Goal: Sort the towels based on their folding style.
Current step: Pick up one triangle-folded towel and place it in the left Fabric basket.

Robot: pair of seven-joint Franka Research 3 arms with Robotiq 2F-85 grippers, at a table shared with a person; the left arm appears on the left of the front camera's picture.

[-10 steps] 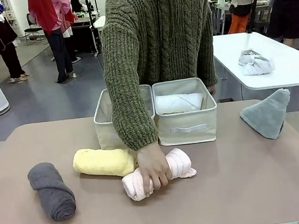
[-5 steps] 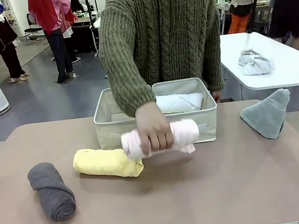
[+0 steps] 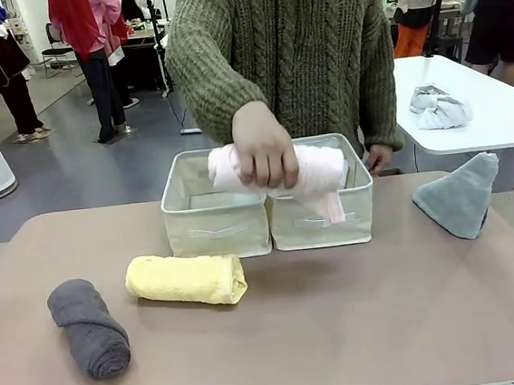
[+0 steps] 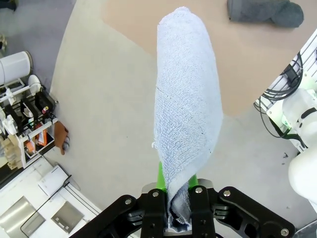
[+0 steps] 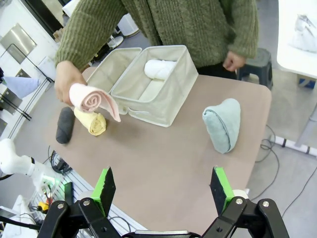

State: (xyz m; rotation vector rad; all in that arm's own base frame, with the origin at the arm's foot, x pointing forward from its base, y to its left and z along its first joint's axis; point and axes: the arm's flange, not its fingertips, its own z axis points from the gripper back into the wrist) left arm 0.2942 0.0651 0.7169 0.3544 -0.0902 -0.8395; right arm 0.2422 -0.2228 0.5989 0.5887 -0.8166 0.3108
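Fingers (image 3: 260, 176) of the person's hand (image 3: 265, 151) are wrapping from above over the pink roll (image 3: 316, 167), with the olive knit sleeve (image 3: 204, 66) reaching forward and down from the far side of the table (image 3: 361, 328). That hand is holding the pink roll in the air above the two cream bins (image 3: 215, 228), roughly over their shared wall and the right bin, and a loose tail of the towel is hanging down in front of that bin. The white roll (image 5: 159, 68) is lying inside the right bin. The person's other hand (image 3: 379, 157) is hanging low beside the far corner of that bin. On the table, the yellow roll (image 3: 185, 279) is lying in front of the left bin, the dark grey roll (image 3: 90, 328) is resting nearer the robot's left, and the grey-green cone (image 3: 460, 196) is standing well apart on the robot's right. The left gripper (image 4: 176, 196) is pinching the base of the light blue towel (image 4: 188, 99), which is sticking out along its fingers with floor and a table corner beyond. The right gripper (image 5: 163, 191) is hovering high above the table edge, its green pads spread wide with nothing between them.
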